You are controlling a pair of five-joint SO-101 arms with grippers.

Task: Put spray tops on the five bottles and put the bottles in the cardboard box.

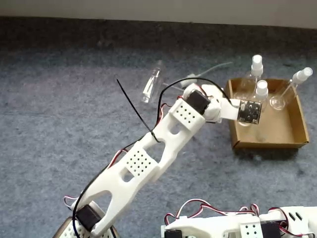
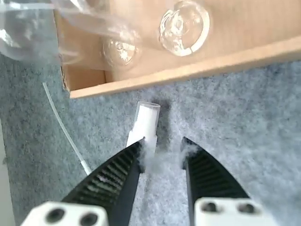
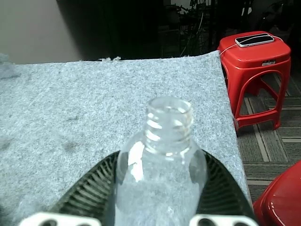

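Note:
My left gripper [image 2: 162,143] is open and low over the grey felt, just outside the cardboard box [image 2: 188,70]. A white spray top [image 2: 148,121] lies right ahead of it, touching one fingertip, and its thin tube [image 2: 61,127] trails away. In the high view the left arm [image 1: 178,119] stretches to the box [image 1: 267,145], where three bottles with spray tops [image 1: 260,91] stand. One uncapped clear bottle [image 1: 151,84] lies on the felt. My right gripper [image 3: 160,188] is shut on another clear bottle [image 3: 168,141] with a bare threaded neck.
The right arm [image 1: 237,225] sits at the near edge of the table. Off the felt's right edge in the right wrist view stands a red stool [image 3: 256,52]. Open felt lies to the left of the lying bottle.

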